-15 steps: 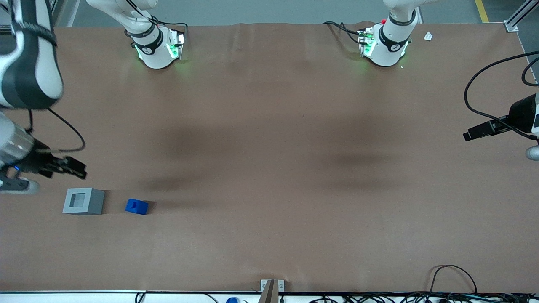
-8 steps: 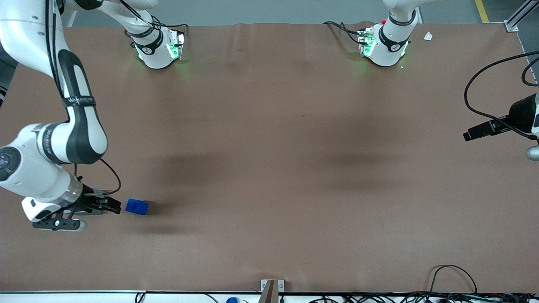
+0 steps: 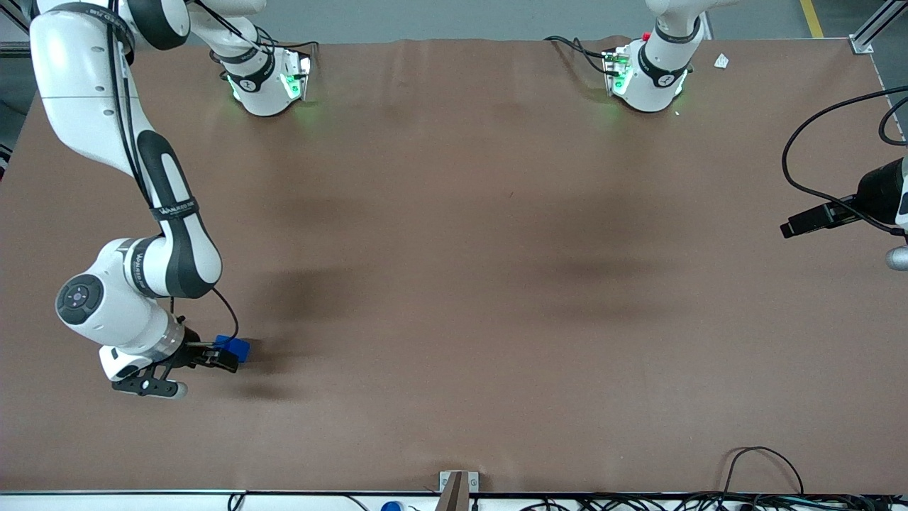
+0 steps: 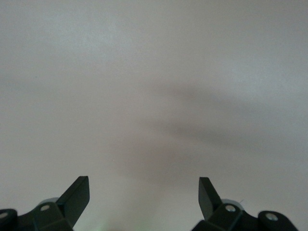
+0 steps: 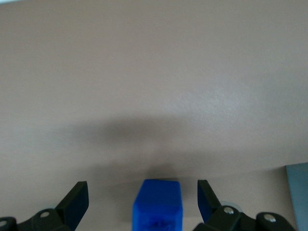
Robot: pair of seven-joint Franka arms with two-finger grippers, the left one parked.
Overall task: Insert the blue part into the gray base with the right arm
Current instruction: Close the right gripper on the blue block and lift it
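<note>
The blue part (image 3: 240, 348) lies on the brown table, toward the working arm's end and near the front camera. My right arm (image 3: 142, 277) reaches down over it, and the right gripper (image 3: 224, 357) is open, still above the block. In the right wrist view the blue part (image 5: 158, 206) sits between the open black fingers (image 5: 76, 201) of the gripper (image 5: 142, 193), not touched by them. In the front view the arm's wrist hides the gray base. A pale gray edge of the gray base (image 5: 299, 195) shows in the right wrist view, beside the gripper.
The brown table (image 3: 454, 284) stretches wide toward the parked arm's end. Two white arm bases (image 3: 266, 81) (image 3: 649, 74) stand along its edge farthest from the front camera. Cables (image 3: 766, 497) and a small bracket (image 3: 454, 484) lie at the near edge.
My right arm has swung in from the table's end, passed over the gray base and covered it. The gripper has come down toward the blue part but is still above it. The blue part has not moved.
</note>
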